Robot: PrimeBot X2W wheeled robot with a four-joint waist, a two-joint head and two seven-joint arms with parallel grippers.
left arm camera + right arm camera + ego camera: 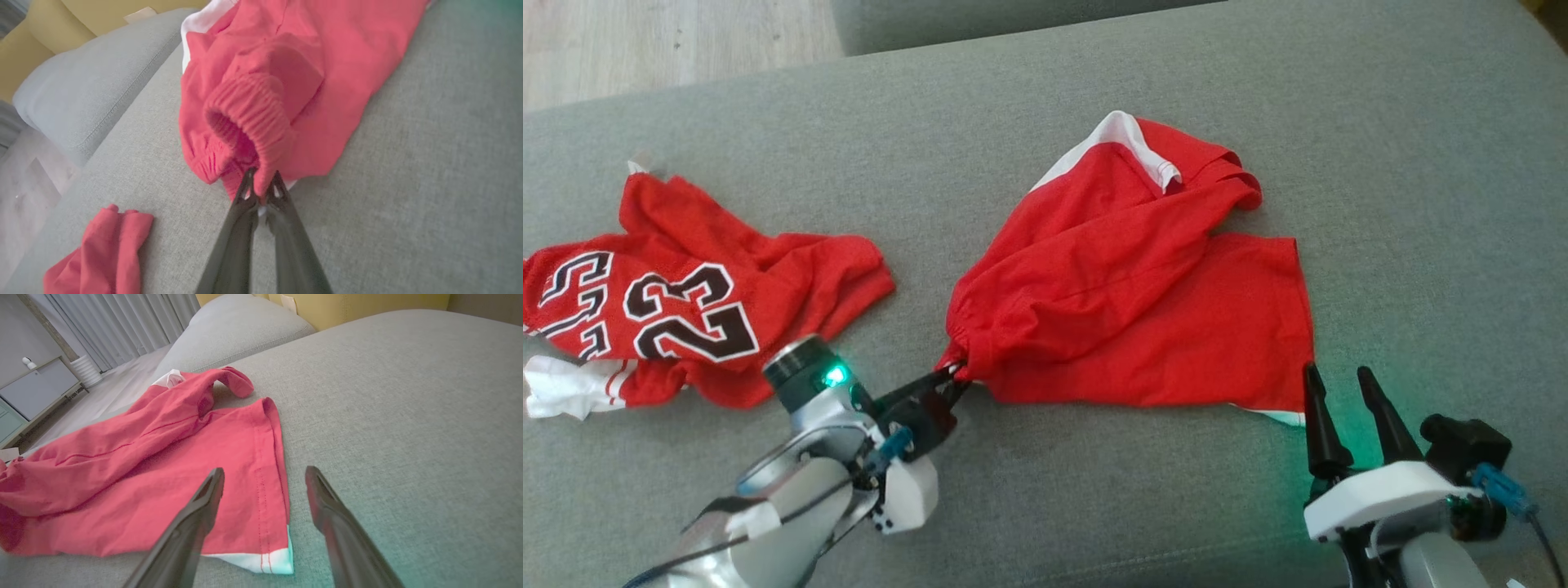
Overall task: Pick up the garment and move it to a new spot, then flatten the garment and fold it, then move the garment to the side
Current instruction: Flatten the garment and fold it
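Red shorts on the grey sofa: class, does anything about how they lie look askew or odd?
Yes. The red shorts lie rumpled, not flat: one leg is bunched diagonally over the other, its white trim turned up at the far end. The left gripper pinches the elastic waistband into a point.

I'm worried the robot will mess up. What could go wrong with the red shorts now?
The left gripper pinches a small bit of ribbed elastic waistband on the red fabric shorts; it might slip out when pulled.
The open right gripper holds nothing, so the shorts may drag along bunched.
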